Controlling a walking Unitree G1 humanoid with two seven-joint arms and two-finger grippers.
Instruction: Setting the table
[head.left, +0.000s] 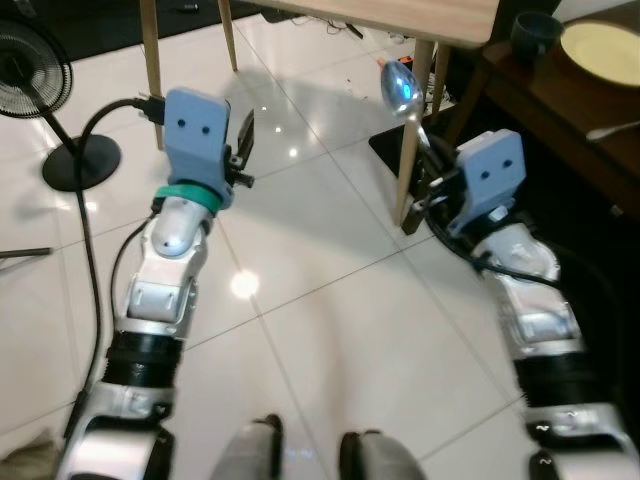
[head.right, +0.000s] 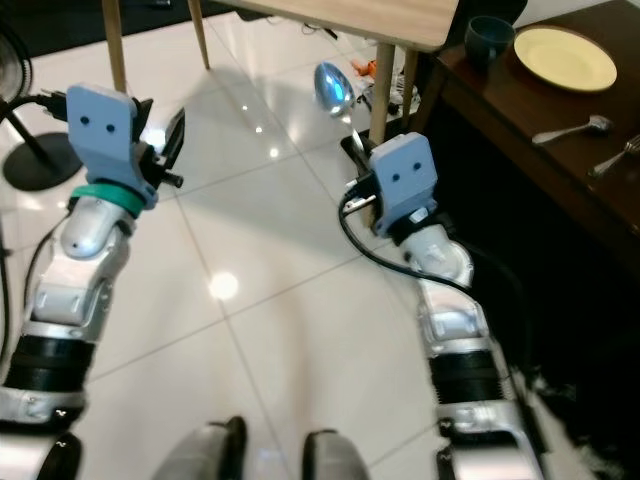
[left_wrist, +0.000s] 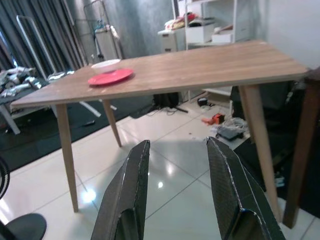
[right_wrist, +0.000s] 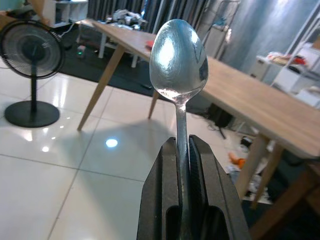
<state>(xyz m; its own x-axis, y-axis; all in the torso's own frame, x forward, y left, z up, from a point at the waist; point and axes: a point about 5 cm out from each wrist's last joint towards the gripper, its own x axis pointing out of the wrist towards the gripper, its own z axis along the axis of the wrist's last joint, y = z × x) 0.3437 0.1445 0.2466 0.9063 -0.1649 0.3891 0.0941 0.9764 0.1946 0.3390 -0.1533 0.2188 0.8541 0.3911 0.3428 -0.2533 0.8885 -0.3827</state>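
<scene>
From the left eye, both silver arms are reaching forward over the white tiled floor (head.left: 330, 330). The left gripper (head.left: 243, 150) is pointing ahead with its black fingers spread and nothing between them. The right gripper (head.left: 430, 170) is gripping a spoon (head.left: 400, 90) by the handle, bowl up, right beside a leg of the light wooden table (head.left: 400, 15). A black fan (head.left: 35, 75) is standing at the far left, well apart from the arms.

From the right eye, the spoon's bowl is sitting just under the light table's edge. To the right, a dark side table (head.right: 520, 110) is carrying a yellow plate (head.right: 565, 57), a dark cup (head.right: 490, 40) and what looks like two forks (head.right: 570, 130), though they are small and blurred. Open tile is lying between the two arms.

In the left wrist view, the two fingers (left_wrist: 125, 200) are standing well apart, framing the light table, which is bearing a red plate (left_wrist: 110, 77) and a white bowl (left_wrist: 106, 65). Bare floor is stretching beneath it.

In the right wrist view, the fingers (right_wrist: 165, 200) are pressing closed on the spoon's stem, holding it upright, with the fan and table beyond.
</scene>
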